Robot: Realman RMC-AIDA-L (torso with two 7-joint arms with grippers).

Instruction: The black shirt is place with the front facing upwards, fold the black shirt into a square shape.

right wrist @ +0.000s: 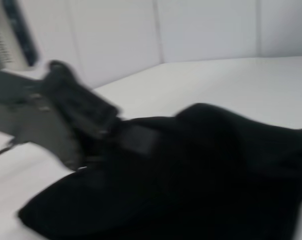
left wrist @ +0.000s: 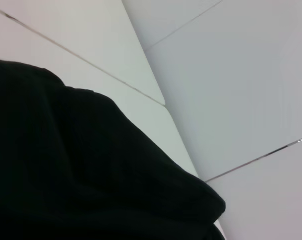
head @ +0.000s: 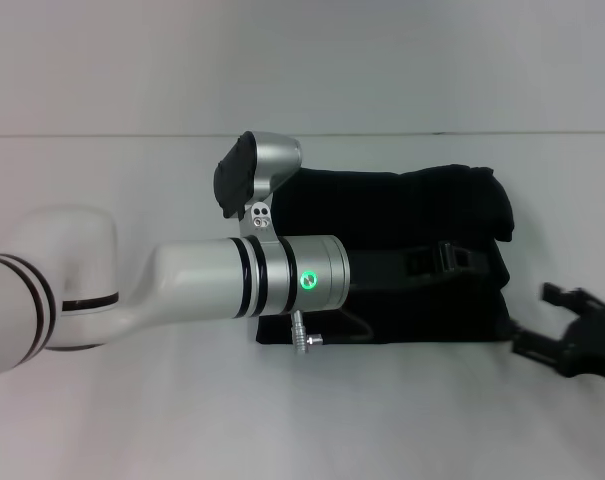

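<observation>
The black shirt lies folded into a thick, roughly rectangular bundle on the white table, with its print hidden. My left arm reaches across from the left, and its left gripper sits low over the right-hand part of the bundle, dark against the dark cloth. In the left wrist view the black shirt shows, close below. From the right wrist view the black shirt is seen with the left gripper on its far side. My right gripper is open and empty just off the bundle's right front corner.
The white table spreads around the bundle, with a seam running across behind it. White wall panels stand beyond the table. The left arm's silver wrist covers the bundle's left part.
</observation>
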